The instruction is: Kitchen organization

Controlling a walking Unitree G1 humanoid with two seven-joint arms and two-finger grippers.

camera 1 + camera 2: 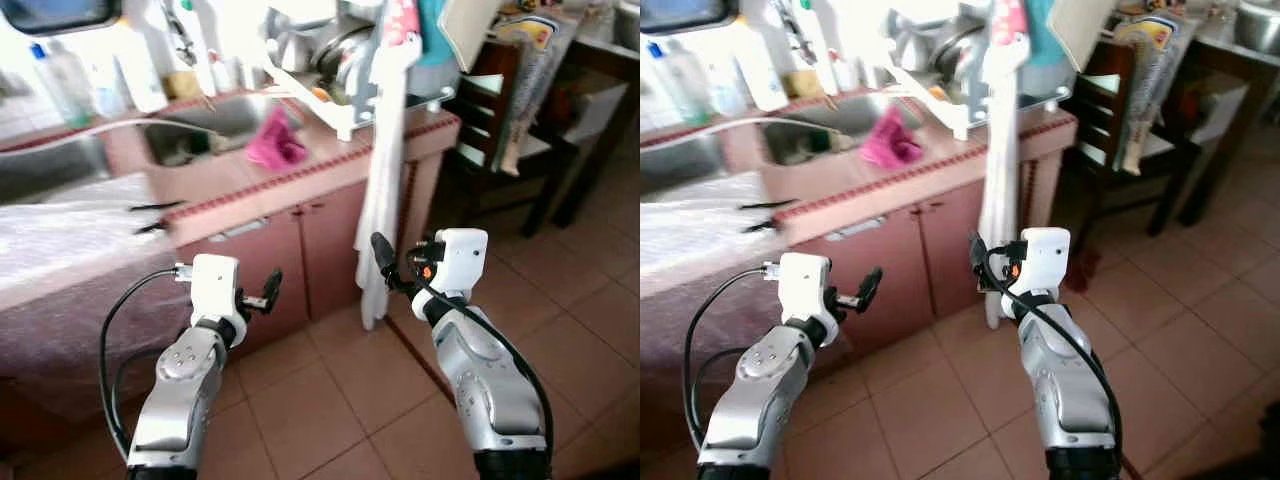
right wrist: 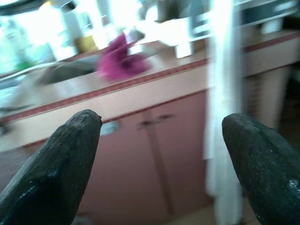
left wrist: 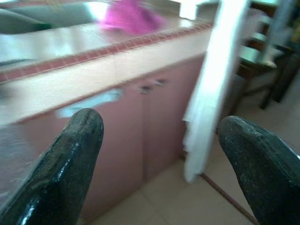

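Observation:
A pink cloth point(image 1: 275, 142) lies crumpled on the tiled counter point(image 1: 230, 185), beside the sink point(image 1: 195, 125). A dish rack point(image 1: 340, 70) with metal pots stands at the counter's right end. A long white towel point(image 1: 385, 170) hangs from it down past the cabinet doors point(image 1: 300, 250). My left gripper point(image 1: 268, 293) is open and held in the air before the cabinet, below the counter's edge. My right gripper point(image 1: 385, 262) is open too, close to the towel's lower end. In the wrist views both the left gripper point(image 3: 159, 122) and the right gripper point(image 2: 161, 119) have nothing between their fingers.
Bottles point(image 1: 130, 60) line the back of the counter. Clear plastic sheeting point(image 1: 60, 230) covers the surface at the left, with thin black utensils point(image 1: 155, 215) at its edge. A dark wooden chair point(image 1: 510, 110) and table stand at the right. Tiled floor point(image 1: 330, 400) lies below.

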